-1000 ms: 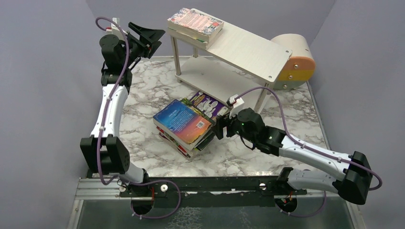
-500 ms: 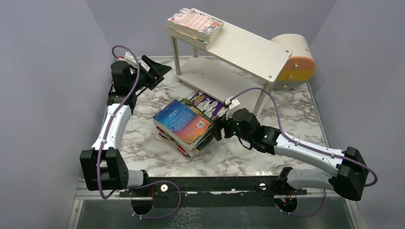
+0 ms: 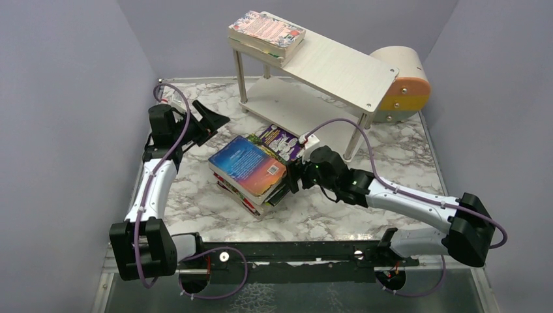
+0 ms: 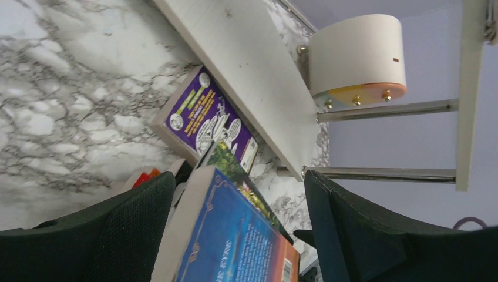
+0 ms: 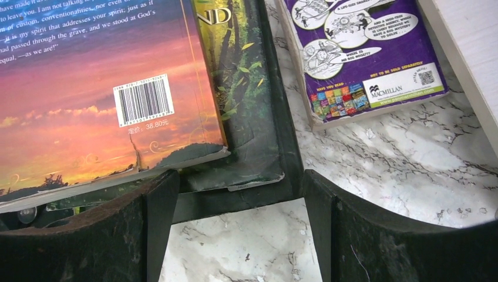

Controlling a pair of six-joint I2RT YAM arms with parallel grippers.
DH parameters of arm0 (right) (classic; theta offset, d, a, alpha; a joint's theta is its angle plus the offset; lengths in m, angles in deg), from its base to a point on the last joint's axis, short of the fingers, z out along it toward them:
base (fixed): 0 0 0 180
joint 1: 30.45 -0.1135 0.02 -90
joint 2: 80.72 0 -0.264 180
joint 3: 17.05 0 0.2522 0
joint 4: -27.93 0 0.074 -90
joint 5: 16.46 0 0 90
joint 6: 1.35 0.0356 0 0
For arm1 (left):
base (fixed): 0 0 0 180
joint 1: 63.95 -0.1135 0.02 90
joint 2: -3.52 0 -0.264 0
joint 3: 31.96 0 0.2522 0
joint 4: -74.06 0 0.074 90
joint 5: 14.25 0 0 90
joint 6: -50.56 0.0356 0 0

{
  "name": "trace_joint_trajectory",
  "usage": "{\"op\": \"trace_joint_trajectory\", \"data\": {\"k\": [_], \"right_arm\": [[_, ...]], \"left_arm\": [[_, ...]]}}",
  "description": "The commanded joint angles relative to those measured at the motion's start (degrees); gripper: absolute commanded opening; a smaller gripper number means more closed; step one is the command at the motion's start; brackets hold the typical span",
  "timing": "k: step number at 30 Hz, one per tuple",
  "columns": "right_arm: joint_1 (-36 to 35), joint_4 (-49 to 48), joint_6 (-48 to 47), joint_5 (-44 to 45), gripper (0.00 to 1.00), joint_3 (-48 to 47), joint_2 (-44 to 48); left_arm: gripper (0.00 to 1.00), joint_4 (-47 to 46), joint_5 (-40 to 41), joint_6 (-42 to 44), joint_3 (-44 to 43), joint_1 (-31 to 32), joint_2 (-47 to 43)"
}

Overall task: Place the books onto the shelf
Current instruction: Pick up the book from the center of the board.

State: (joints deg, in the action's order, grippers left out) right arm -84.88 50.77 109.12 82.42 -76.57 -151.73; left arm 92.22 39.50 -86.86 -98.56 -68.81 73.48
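- Top external view: your left gripper [image 3: 214, 121] has dropped from up beside the shelf [image 3: 332, 62] to well above the marble table [image 3: 391, 156], and it now points at the left side of the floor stack [image 3: 251, 168].
- Its jaws widened on the way down. They stand well open and hold nothing (the left wrist view shows the blue-covered book [image 4: 235, 247] ahead between the fingers [image 4: 117, 229], not gripped).
- Your right gripper [image 3: 295, 179] has crept in against the stack's right edge.
- Right wrist view: jaws wide and empty, straddling the corner of the dark green book [image 5: 246, 88] under the sunset cover [image 5: 106, 88]. You cannot tell from these views whether the pads touch it.
- Reading: one delivery looks finished and the next pick is being set up, with both arms closing on the stack.
- Books: a small pile [image 3: 267, 31] lies on the shelf's top board at its far end. The rest are on the table in the stack, and the purple book [image 3: 283, 142] lies flat just beside the shelf's lower board.
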Motion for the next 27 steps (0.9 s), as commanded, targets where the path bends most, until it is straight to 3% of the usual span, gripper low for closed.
{"op": "trace_joint_trajectory", "data": {"k": [1,12,20,27], "right_arm": [[-0.4,-1.8,-0.9,-2.4,0.76,-2.9,-1.3],[-0.5,-2.0,-1.3,-3.2,0.76,-3.9,-2.4],[-0.4,-2.4,-1.8,-3.6,0.76,-4.2,-2.9],[-0.4,-3.0,-2.2,-4.2,0.76,-4.9,-3.7]], "left_arm": [[0.75,2.3,-1.9,2.0,3.9,-2.7,-4.4],[0.79,6.4,-1.6,1.8,11.3,-4.9,-11.4],[0.91,8.7,-1.3,0.9,14.6,-8.7,-14.5],[0.92,7.3,-3.1,-1.3,19.5,-9.7,-17.5]]}}
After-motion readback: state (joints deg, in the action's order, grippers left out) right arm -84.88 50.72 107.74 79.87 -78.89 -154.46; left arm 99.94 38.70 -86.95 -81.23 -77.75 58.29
